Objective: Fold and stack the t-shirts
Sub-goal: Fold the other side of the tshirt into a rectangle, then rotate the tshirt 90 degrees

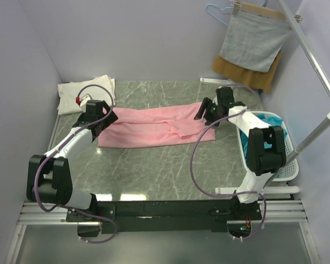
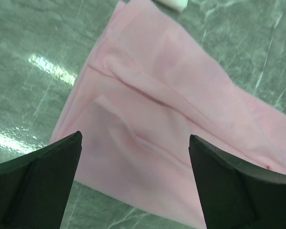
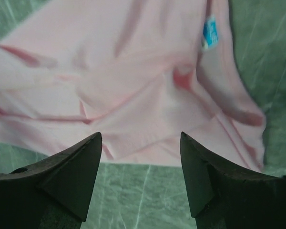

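**Reference item.** The pink t-shirt lies flat on the green marble-pattern table, folded into a long band. All positions below are given relative to this shirt.

**Left gripper.** The left gripper is positioned over the shirt's left end. In the left wrist view, the left gripper has its jaws spread wide. Only flat pink fabric shows in the gap, and no cloth is pinched between the fingers. Shallow creases run along the shirt below.

**Right gripper.** The right gripper is positioned over the shirt's right end. In the right wrist view, the right gripper is also parted, somewhat less widely than the left, and grips nothing. The shirt's near hem lies just beyond the fingertips. The white-blue neck label sits on the far side of the fabric.

**Other t-shirts.**
- The cream-white t-shirt lies folded beyond the pink shirt's left end, near it but apart.
- The teal-blue t-shirts are bunched inside a white laundry basket, just past the pink shirt's right end.

**Other items.** A grey cloth is clipped to a hanger behind the pink shirt's right end. A mustard-brown cloth hangs partly hidden behind the grey cloth.
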